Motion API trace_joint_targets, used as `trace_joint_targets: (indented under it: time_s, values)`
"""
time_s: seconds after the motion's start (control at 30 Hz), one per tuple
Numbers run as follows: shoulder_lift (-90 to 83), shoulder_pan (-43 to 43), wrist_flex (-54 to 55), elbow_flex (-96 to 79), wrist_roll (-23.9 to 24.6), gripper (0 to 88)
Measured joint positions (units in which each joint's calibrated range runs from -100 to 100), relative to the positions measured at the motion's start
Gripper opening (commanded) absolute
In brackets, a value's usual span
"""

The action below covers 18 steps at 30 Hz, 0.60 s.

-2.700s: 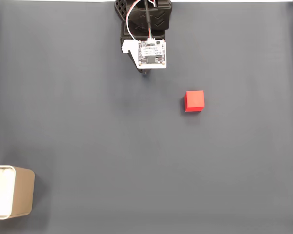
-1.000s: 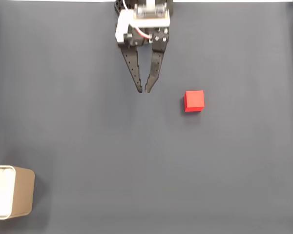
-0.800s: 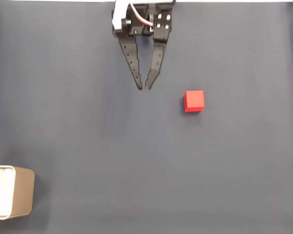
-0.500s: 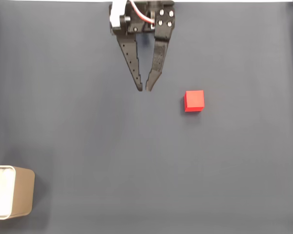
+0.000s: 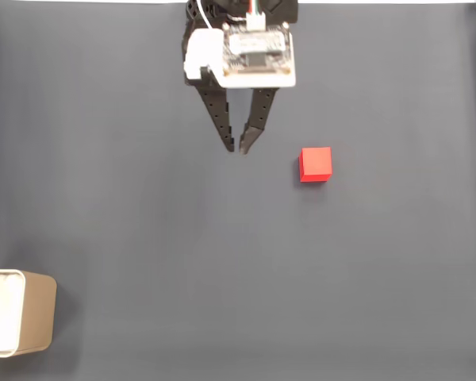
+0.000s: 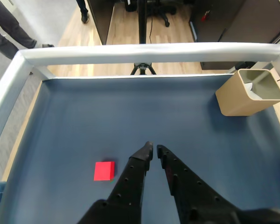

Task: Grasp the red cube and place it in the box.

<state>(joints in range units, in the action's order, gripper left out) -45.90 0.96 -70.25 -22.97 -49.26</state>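
The red cube point(image 5: 316, 164) lies on the dark blue mat, to the right of my gripper point(image 5: 237, 148) in the fixed view and about a cube's width lower. In the wrist view the red cube point(image 6: 104, 171) is on the left of my gripper point(image 6: 154, 147). The black fingers point(image 6: 130, 179) nearly meet at their tips, shut with nothing between them. The box point(image 5: 20, 312), tan with a white inside, stands at the mat's bottom left corner in the fixed view. In the wrist view the box point(image 6: 249, 92) is far right, upright and open-topped.
A white rail point(image 6: 144, 52) frames the mat's far edge and sides in the wrist view. Beyond it are a wooden floor, a tripod point(image 6: 142, 69) and a person's legs point(image 6: 9, 28). A white circuit board point(image 5: 250, 59) tops the arm.
The arm has unfolded from its rest pose and the fingers now point down the mat. In the last half second the circuit board swung over them. Cube and box have not moved.
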Motion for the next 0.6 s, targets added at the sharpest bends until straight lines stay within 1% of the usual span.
trace_joint_targets:
  time_s: [0.13,0.6]
  values:
    - [2.43,1.26,-2.07,1.72,-0.15,0.4]
    - [5.04,8.38,-2.31,1.72,-1.27,0.3]
